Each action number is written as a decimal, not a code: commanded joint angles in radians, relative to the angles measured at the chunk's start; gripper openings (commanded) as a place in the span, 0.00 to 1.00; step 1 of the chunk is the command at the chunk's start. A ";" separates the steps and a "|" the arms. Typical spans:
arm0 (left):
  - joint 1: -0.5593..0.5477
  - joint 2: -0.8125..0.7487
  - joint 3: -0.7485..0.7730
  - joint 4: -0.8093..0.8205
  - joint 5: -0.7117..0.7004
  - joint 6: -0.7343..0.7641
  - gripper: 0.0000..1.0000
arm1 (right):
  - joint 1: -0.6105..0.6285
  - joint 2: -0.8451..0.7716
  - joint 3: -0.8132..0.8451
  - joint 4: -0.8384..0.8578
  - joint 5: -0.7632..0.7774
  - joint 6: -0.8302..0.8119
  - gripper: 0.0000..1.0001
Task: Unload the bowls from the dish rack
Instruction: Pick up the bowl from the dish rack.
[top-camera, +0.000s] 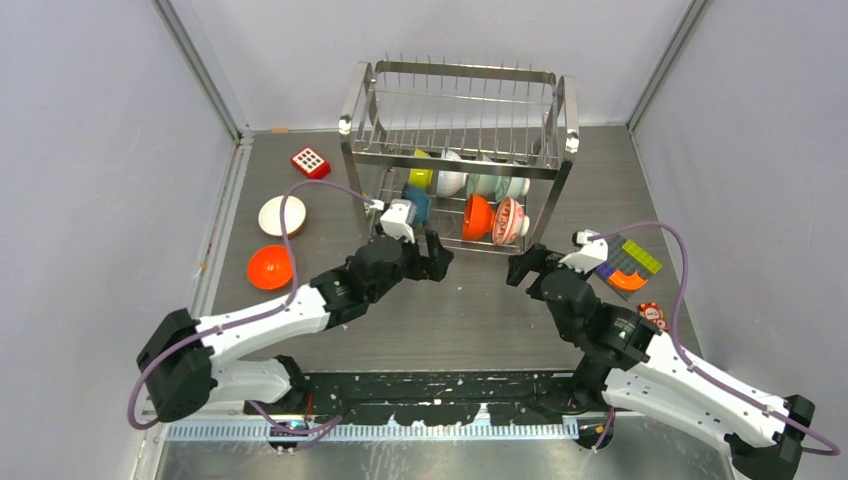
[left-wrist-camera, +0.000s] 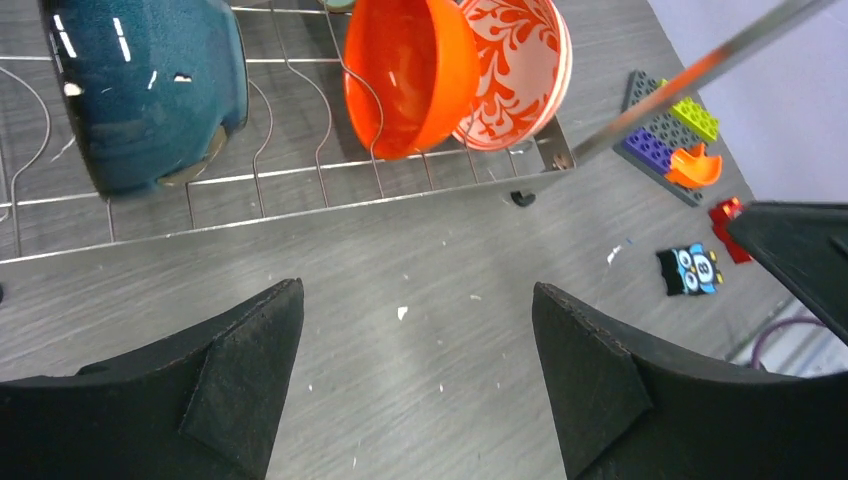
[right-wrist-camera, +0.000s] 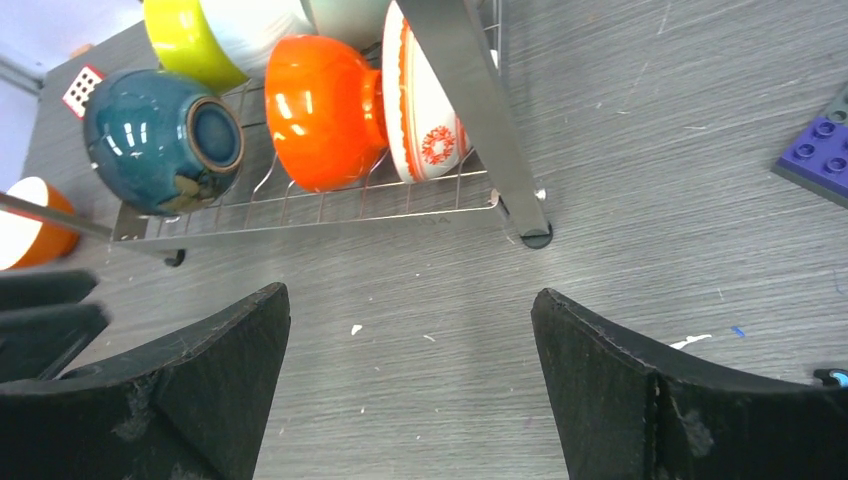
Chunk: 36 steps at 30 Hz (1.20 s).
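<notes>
The tall two-tier shiny steel wire dish rack (top-camera: 455, 150) stands at the far middle of the grey wood-grain table (top-camera: 470, 320). Its lower tier holds bowls on their sides: a dark teal glazed bowl (left-wrist-camera: 145, 90) at the left, and a glossy orange bowl (left-wrist-camera: 405, 75) touching a red-and-white patterned bowl (left-wrist-camera: 520, 70) at the right, with a lime-yellow bowl (right-wrist-camera: 190, 40) behind. A white round bowl (top-camera: 282, 215) and a second orange bowl (top-camera: 270, 267) sit out on the table to the left. The left gripper (left-wrist-camera: 418, 330) hovers just before the rack's front rail, jaws wide apart with nothing between them. The right gripper (right-wrist-camera: 410, 330) faces the rack's right front leg, likewise apart and empty. The step in hand looks like a reach for a front-row bowl. To do it well, an arm should go in low under the upper tier, pinch the bowl's wall at the rim rather than its round belly, and lift it clear of the wires before drawing straight back, so its neighbour is not dragged.
</notes>
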 joint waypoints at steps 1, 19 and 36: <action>-0.023 0.099 0.047 0.222 -0.127 0.019 0.85 | -0.004 -0.056 0.001 0.042 -0.058 -0.074 0.94; -0.032 0.352 0.122 0.467 -0.162 0.104 0.93 | -0.005 -0.141 -0.001 -0.006 -0.093 -0.113 0.95; 0.007 0.473 0.228 0.376 -0.148 0.051 0.90 | -0.004 -0.234 0.006 -0.088 -0.112 -0.119 0.95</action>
